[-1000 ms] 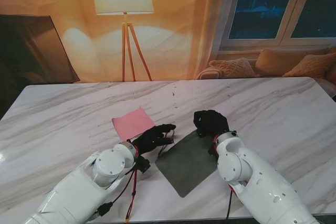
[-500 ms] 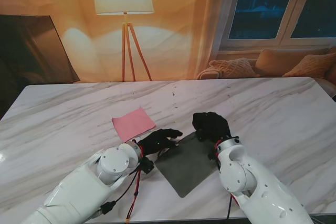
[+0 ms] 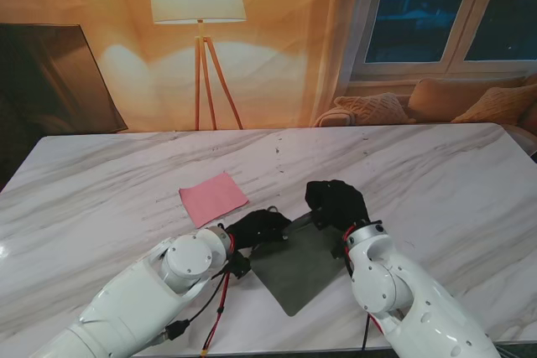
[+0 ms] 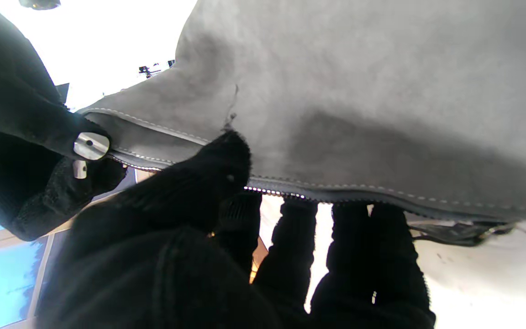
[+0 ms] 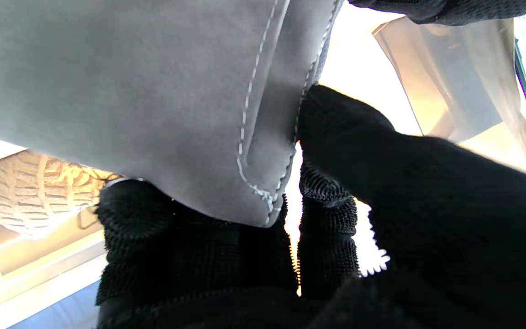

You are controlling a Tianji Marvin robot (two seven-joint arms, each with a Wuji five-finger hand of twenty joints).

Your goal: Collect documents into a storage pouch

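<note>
A lamp-lit living room surrounds the marble worktop [image 3: 436,165], where the grey pouch [image 3: 295,267] lies near me and the pink document [image 3: 213,197] rests flat just beyond it, to the left. The right hand [image 3: 336,200] pinches the pouch's far corner, fingers [image 5: 336,123] clamped on the stitched edge. The left hand [image 3: 258,227] is closing on the zipper edge, thumb on top. To do this well, hold the corner firm while the left parts the mouth wide, without dragging the pouch.
</note>
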